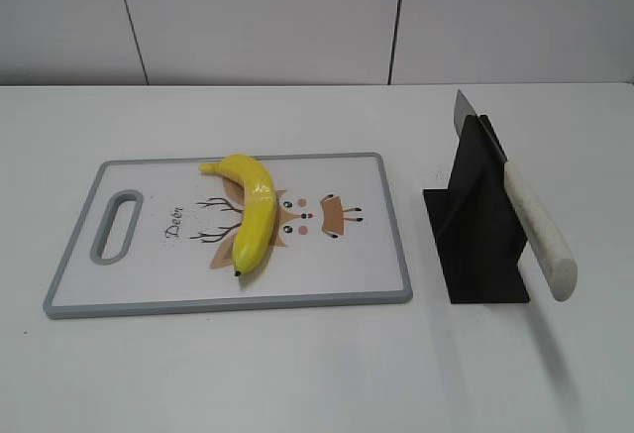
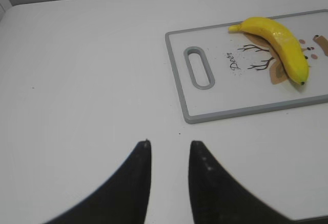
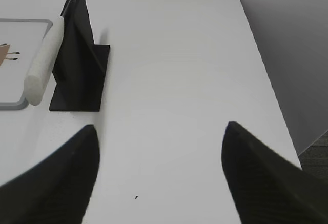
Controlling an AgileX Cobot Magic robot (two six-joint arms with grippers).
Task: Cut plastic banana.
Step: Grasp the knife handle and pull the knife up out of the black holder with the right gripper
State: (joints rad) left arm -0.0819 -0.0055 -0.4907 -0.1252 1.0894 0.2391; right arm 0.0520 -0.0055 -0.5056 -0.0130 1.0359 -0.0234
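Note:
The plastic banana lies whole on a white cutting board with a grey rim, dark tip toward the front; it also shows in the left wrist view. A knife with a white handle rests in a black stand, blade up and back; the right wrist view shows the handle and the stand. My left gripper is open and empty over bare table, left of the board. My right gripper is wide open and empty, in front of and right of the stand. Neither gripper shows in the exterior view.
The cutting board has a slot handle at its left end and a deer drawing under the banana. The table's right edge drops off beside a grey wall. A white wall runs behind the table.

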